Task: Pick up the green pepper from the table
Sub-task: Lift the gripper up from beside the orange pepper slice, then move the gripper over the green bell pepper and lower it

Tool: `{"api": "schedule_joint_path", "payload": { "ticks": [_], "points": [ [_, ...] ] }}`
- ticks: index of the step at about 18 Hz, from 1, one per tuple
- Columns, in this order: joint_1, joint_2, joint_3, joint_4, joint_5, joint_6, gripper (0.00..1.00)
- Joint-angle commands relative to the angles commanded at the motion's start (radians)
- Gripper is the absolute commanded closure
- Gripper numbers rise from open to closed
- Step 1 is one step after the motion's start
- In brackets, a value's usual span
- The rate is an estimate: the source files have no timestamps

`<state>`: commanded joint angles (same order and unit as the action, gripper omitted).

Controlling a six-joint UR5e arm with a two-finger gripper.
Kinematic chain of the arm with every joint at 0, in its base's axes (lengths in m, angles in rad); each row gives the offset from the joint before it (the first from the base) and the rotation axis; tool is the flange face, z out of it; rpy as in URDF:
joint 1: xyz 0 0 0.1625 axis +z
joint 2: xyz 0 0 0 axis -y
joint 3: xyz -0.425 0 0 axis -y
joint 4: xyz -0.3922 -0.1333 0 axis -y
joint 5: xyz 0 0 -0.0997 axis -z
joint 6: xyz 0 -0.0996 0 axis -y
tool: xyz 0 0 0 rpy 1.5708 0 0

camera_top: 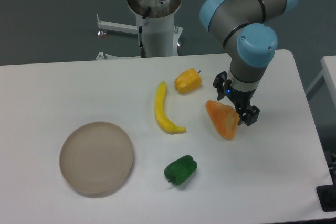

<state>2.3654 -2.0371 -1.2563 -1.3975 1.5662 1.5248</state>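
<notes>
Green pepper (180,170) on table (273,182), well apart from tool (237,109)

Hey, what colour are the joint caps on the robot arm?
Light blue, against grey arm segments; the joint caps show clearly in the fixed camera view, above the gripper.

Only one fixed view, set high above the near edge of the table (63,87) and tilted steeply down. Faces toward 12 o'clock, where the arm's base column (156,24) stands past the far edge against dark floor. Far enough back to take in almost the whole tabletop, rounded corner at 2 o'clock included, near edge cut off at 6 o'clock. Plate (96,157) toward 8 o'clock, green pepper (180,170) near 6, gripper (239,106) toward 3. No second view to share anything with
</notes>
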Motion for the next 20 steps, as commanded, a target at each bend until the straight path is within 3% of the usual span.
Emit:
{"api": "schedule_joint_path", "payload": {
  "ticks": [6,8,10,13,17,20],
  "points": [
    [-0.008,-0.003,-0.009,0.003,-0.015,-0.026,0.0],
    [-0.005,-0.003,-0.032,0.005,-0.067,-0.029,0.0],
    [-0.008,-0.012,-0.041,0.009,-0.135,-0.163,0.0],
    [-0.037,-0.049,-0.04,0.105,-0.211,-0.267,0.0],
    [-0.109,-0.132,-0.02,0.208,-0.218,-0.392,0.0],
    [-0.127,-0.164,-0.005,0.222,-0.218,-0.465,0.0]
  ]
}}
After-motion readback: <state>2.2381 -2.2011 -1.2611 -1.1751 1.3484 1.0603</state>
